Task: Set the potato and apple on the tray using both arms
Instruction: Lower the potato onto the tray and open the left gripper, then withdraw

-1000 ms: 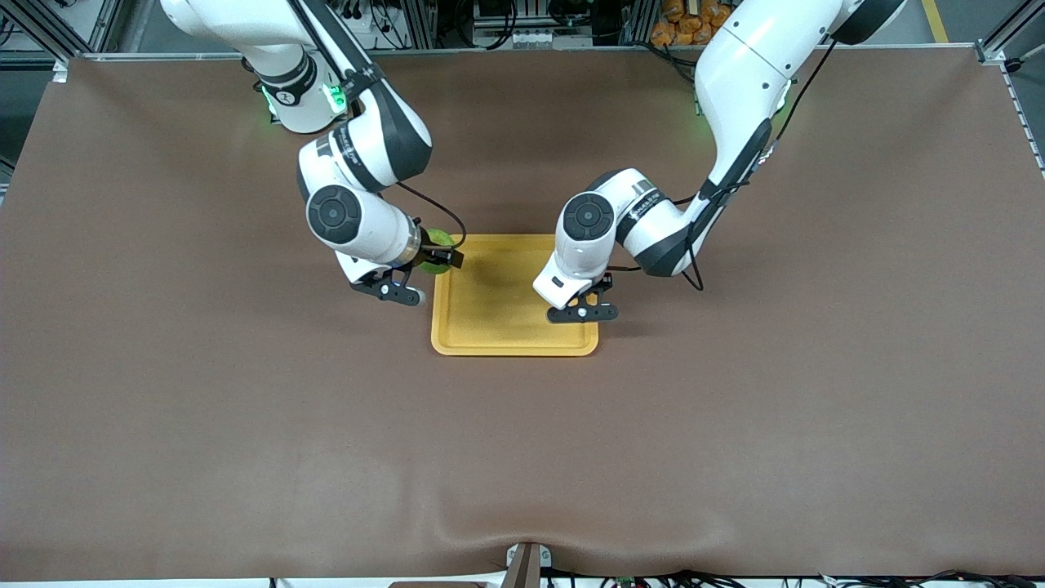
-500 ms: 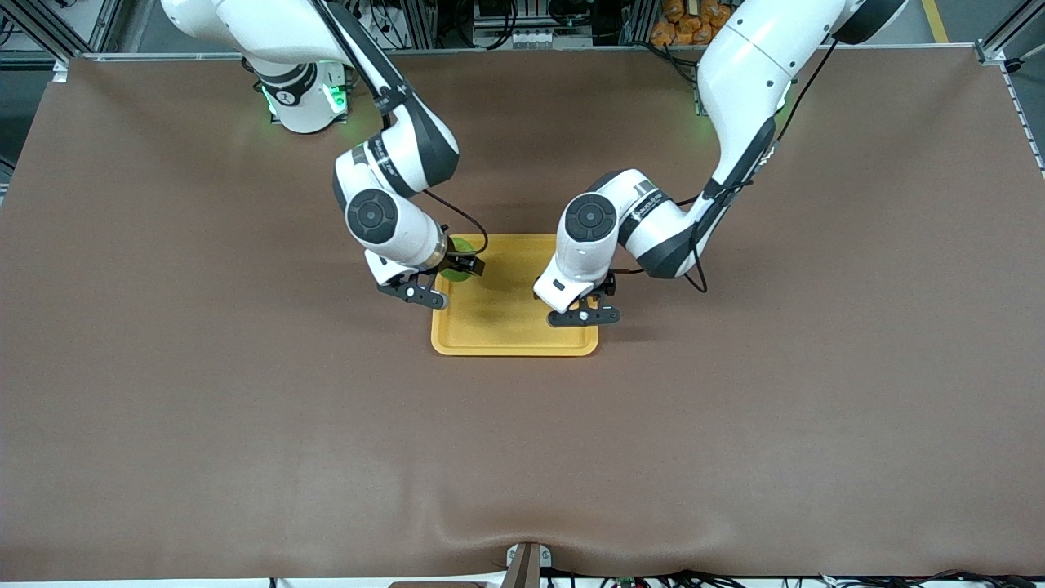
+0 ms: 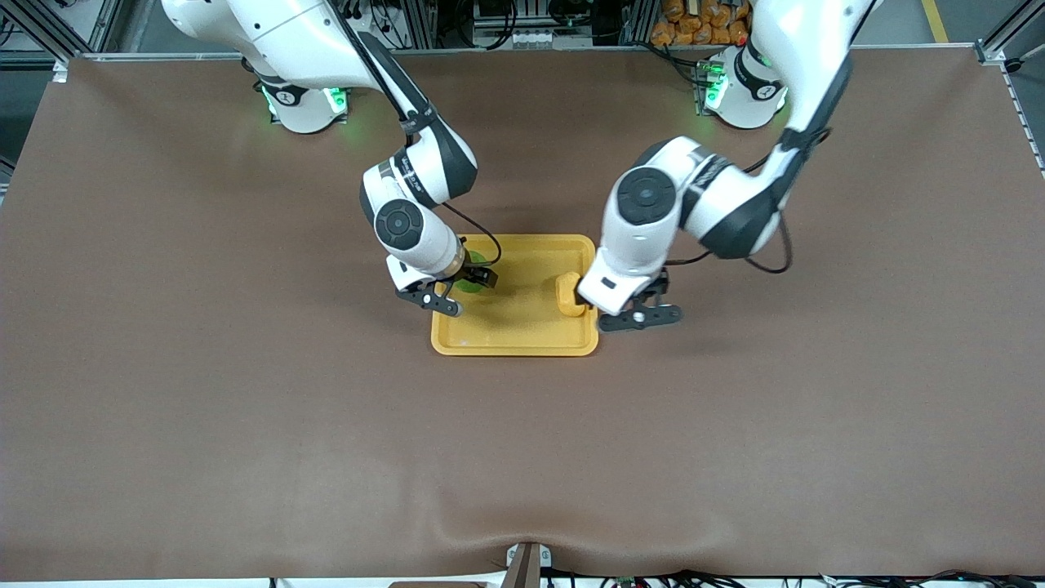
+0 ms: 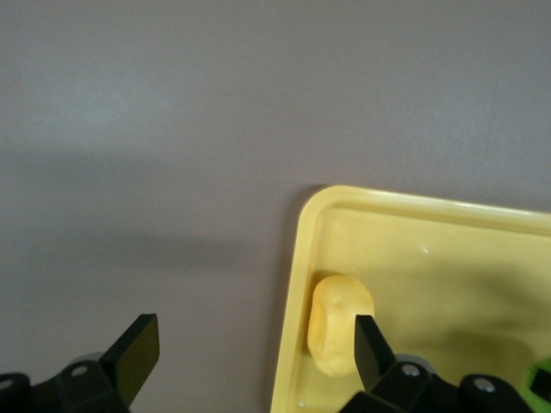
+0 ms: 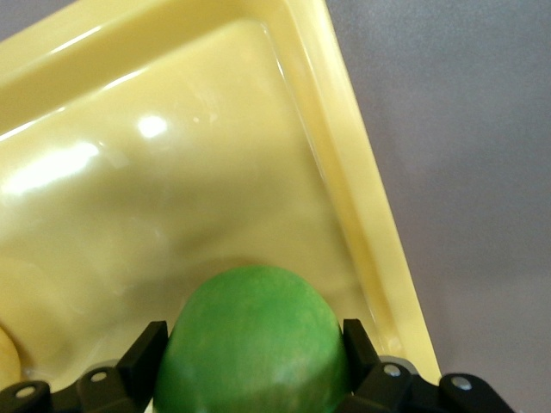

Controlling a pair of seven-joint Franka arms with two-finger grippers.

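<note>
A: Over tray (image 3: pixel 522 343), right arm's end: right gripper (image 5: pixel 256 361), jaws closed on apple (image 5: pixel 254 335). Could roll toward rim if dropped from height.

B: Potato (image 4: pixel 338 323) lying by rim, left arm's end. Left gripper (image 4: pixel 250 361) gaping, empty; could nudge potato.

One potato (image 3: pixel 566 295), one apparently single apple (image 3: pixel 470 282), one tray (image 3: pixel 522 341), two arms (image 3: pixel 408 220)
</note>
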